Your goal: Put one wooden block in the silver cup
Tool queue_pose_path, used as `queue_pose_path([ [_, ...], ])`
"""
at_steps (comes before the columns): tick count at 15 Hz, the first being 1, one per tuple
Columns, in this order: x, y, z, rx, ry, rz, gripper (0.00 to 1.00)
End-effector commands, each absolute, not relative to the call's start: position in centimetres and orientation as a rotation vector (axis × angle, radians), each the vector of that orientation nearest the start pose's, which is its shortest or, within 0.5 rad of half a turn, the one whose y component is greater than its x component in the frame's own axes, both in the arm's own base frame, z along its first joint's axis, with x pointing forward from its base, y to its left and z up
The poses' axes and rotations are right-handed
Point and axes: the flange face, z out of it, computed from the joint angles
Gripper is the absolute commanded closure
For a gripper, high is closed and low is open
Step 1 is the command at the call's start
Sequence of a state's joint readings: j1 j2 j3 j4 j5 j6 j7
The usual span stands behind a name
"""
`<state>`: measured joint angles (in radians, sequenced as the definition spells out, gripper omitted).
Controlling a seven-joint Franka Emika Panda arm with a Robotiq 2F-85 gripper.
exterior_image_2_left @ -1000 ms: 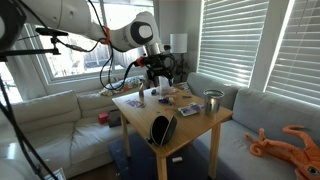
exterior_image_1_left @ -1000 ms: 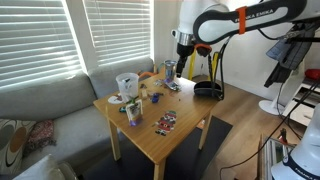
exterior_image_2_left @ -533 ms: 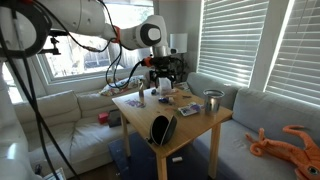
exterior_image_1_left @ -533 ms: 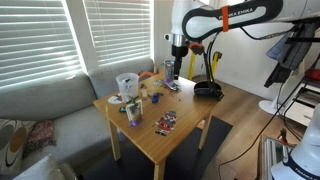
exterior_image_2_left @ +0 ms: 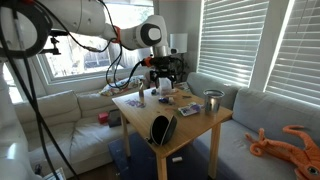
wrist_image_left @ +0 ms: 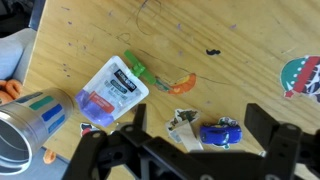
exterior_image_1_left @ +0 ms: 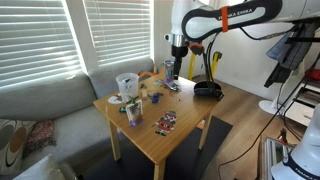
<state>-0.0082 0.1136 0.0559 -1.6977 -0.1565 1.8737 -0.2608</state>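
Note:
In the wrist view the silver cup (wrist_image_left: 18,138) stands at the lower left, shiny with coloured stripes on its side. It also shows as a slim tumbler in an exterior view (exterior_image_2_left: 140,97). My gripper (wrist_image_left: 200,138) is open above the table. Its dark fingers (wrist_image_left: 265,125) straddle a small tan wooden block (wrist_image_left: 187,130) lying on a sticker and a blue toy car (wrist_image_left: 220,133) beside it. The gripper hangs over the far end of the table in both exterior views (exterior_image_1_left: 172,72) (exterior_image_2_left: 162,88). It holds nothing.
A white and purple packet (wrist_image_left: 113,90) and an orange and green curl (wrist_image_left: 180,85) lie on the wooden table (wrist_image_left: 230,30). A clear plastic container (exterior_image_1_left: 127,84), a silver cup (exterior_image_1_left: 133,113) and cards (exterior_image_1_left: 165,123) stand on it. A sofa runs behind it.
Between one second and half a second ago the arm turned the gripper a little but hardly moved it. Since then nothing has visibly moved.

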Motion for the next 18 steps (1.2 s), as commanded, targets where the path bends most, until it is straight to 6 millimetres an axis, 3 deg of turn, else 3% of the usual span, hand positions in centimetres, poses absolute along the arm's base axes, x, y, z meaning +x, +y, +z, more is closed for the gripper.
queue_pose_path([
  [1, 62.3, 1.7, 51.6, -3.259, -0.593, -0.061, 0.0],
  [4, 64.8, 0.4, 49.2, -3.244, -0.719, 0.031, 0.0],
  [9, 69.4, -0.7, 45.4, -3.137, -1.089, 0.15, 0.0],
  [14, 71.8, 2.0, 42.6, -3.031, -1.334, 0.293, 0.0],
  [18, 72.5, 4.8, 41.4, -3.058, -1.346, 0.347, 0.01],
])
